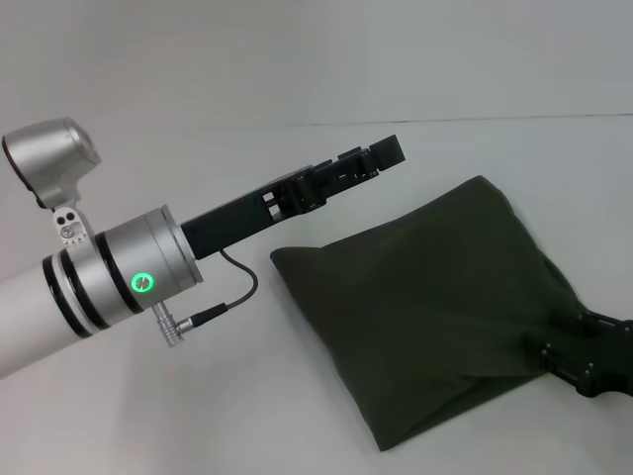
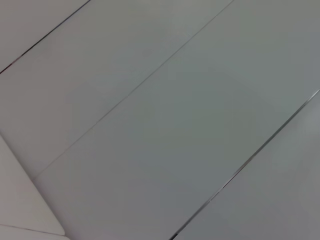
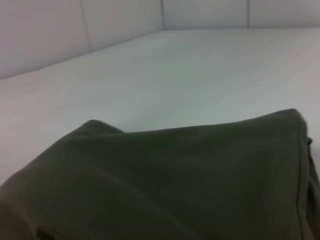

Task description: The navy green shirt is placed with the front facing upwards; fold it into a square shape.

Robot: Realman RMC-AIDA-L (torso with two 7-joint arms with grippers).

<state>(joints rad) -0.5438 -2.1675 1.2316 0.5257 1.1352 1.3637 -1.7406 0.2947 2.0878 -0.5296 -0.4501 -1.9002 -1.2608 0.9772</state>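
Left tool (image 1: pixel 381 153) raised forward; right tool (image 1: pixel 593 358) low at right.

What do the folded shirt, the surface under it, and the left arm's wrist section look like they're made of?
The navy green shirt: soft matte knit, probably cotton; it creases and slumps with no sheen. The table: smooth pale surface, likely laminate or painted board, with faint diffuse shading. Left arm's wrist section: brushed silvery metal, judging by its soft highlights. The left hand beyond it looks like matte black plastic or coated metal.
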